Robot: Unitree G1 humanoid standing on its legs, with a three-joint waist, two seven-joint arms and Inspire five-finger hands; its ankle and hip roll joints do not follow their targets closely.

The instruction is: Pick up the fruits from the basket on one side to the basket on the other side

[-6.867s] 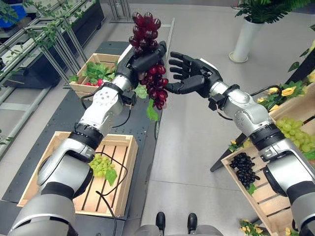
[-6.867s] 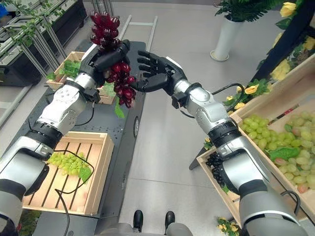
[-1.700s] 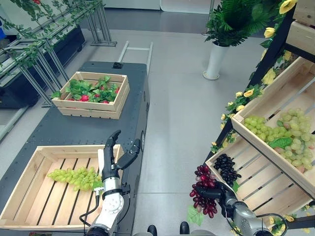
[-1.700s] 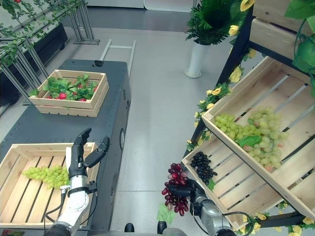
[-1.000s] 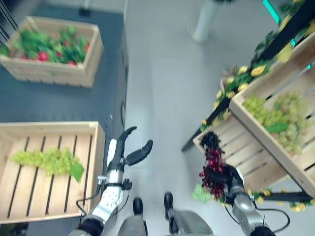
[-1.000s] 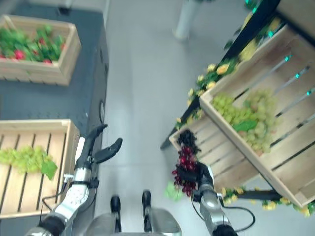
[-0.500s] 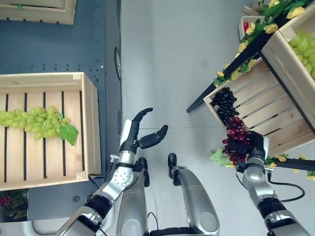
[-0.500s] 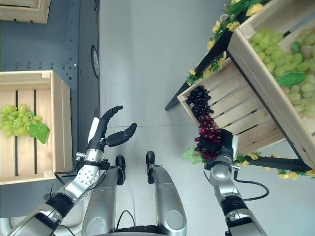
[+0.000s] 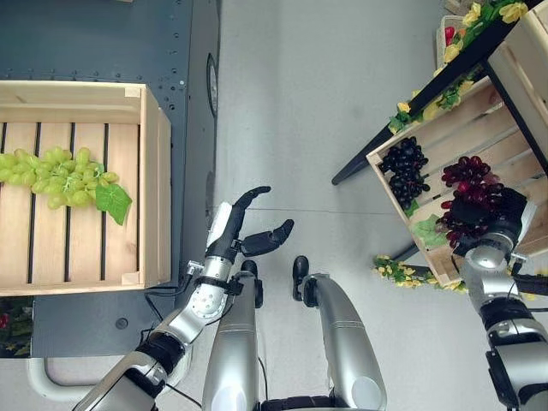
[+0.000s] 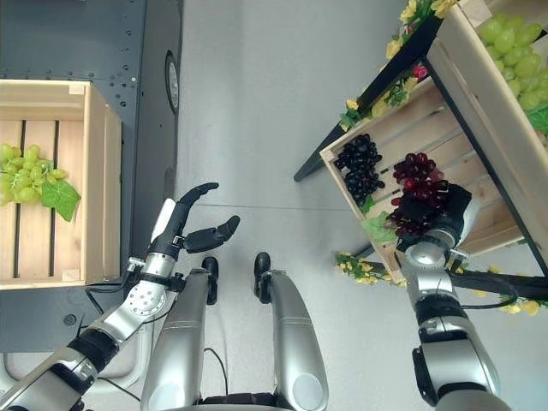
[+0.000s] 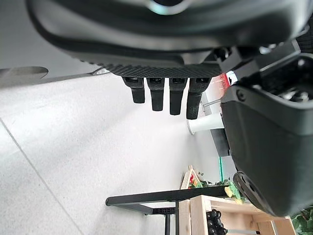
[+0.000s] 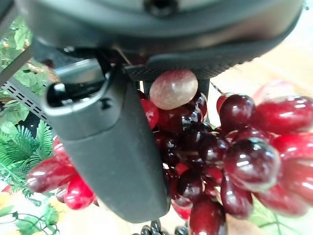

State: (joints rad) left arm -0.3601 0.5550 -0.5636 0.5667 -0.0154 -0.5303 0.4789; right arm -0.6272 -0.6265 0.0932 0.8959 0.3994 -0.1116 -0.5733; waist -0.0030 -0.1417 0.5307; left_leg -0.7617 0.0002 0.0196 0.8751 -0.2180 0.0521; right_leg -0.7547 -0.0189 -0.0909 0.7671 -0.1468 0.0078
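My right hand (image 9: 494,216) is shut on a bunch of red grapes (image 9: 465,190), seen from close in the right wrist view with the thumb (image 12: 105,147) curled against the red grapes (image 12: 220,156). The bunch hangs over the lower slatted crate (image 9: 501,116) of the shelf on the right, beside a bunch of black grapes (image 9: 402,168) lying in it. A leaf dangles at the crate's front wall. On the left, green grapes (image 9: 56,175) with a leaf lie in a wooden crate (image 9: 154,193). My left hand (image 9: 243,241) hovers open above the floor, its fingers (image 11: 161,93) holding nothing.
The left crate sits on a dark platform (image 9: 103,34). An upper shelf crate holds green grapes (image 10: 514,34). Yellow flowers (image 9: 402,270) and a black frame leg (image 9: 364,163) edge the shelf. Grey floor (image 9: 300,111) lies between platform and shelf.
The camera has shifted. My right hand has carried the red grapes from the lower crate's front edge to over its inside, next to the black grapes. The left hand has opened.
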